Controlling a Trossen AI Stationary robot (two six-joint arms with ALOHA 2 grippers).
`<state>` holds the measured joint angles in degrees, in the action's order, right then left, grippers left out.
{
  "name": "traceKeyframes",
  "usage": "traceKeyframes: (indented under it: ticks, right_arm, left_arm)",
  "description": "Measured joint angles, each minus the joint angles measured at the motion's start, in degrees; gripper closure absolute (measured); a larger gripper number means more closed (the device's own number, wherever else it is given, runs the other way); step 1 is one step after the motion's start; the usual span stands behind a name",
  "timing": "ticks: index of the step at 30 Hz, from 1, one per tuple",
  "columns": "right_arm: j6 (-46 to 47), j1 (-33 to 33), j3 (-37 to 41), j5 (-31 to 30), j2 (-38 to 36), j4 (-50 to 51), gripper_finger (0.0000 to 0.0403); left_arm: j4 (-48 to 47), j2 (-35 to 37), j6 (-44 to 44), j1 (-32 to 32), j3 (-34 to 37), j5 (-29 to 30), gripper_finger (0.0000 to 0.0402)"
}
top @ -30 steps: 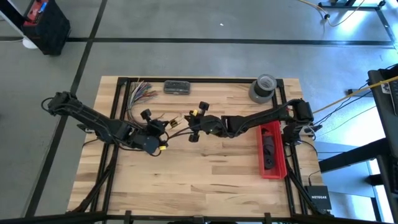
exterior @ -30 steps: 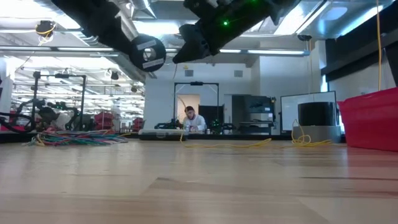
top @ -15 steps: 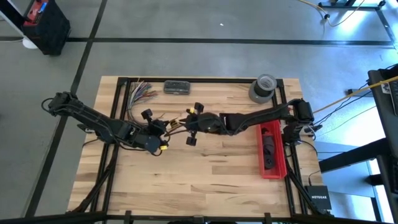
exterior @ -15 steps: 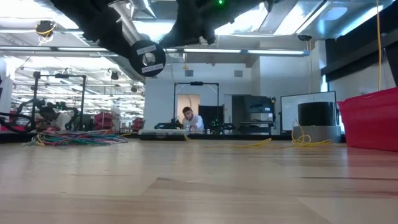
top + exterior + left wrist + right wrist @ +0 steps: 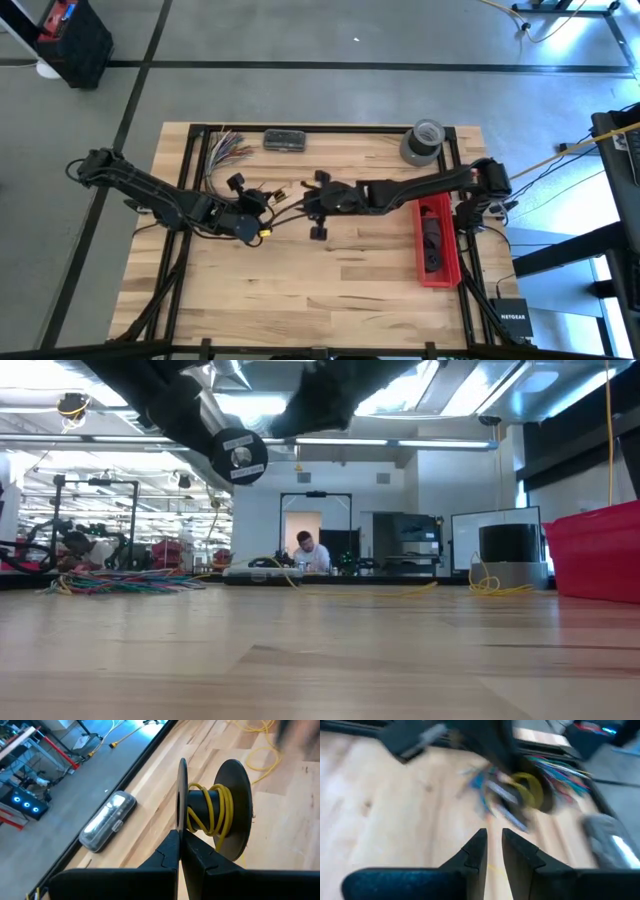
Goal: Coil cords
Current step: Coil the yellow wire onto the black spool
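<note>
Two arms mid-table; left gripper (image 5: 179,851) fingers closed, pinching spool (image 5: 215,815) flange, yellow cord (image 5: 212,805) wound on its core; right gripper (image 5: 490,851) fingers have parted slightly, empty, shifted back from spool; reads as cord released, winding unfinished.

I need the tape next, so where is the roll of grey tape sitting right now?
In the high view the roll of tape stands at the table's far right corner, just beyond the red bin.
</note>
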<state>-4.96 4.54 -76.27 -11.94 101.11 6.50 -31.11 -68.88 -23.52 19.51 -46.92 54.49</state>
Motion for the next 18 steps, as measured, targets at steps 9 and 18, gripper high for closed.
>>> traceKeyframes:
  ticks: [9,18]
  right_arm:
    - [0.06,-0.13,8.65,-3.59,1.75,-7.55,0.0318]
    - [-6.59,-0.48,11.93,-1.33,18.34,-36.36,0.0229]
  left_arm:
    - [0.24,0.0,-0.1,0.0,0.04,-0.36,0.0402]
    - [0.31,0.03,-0.29,0.0,0.07,-0.38,0.0402]
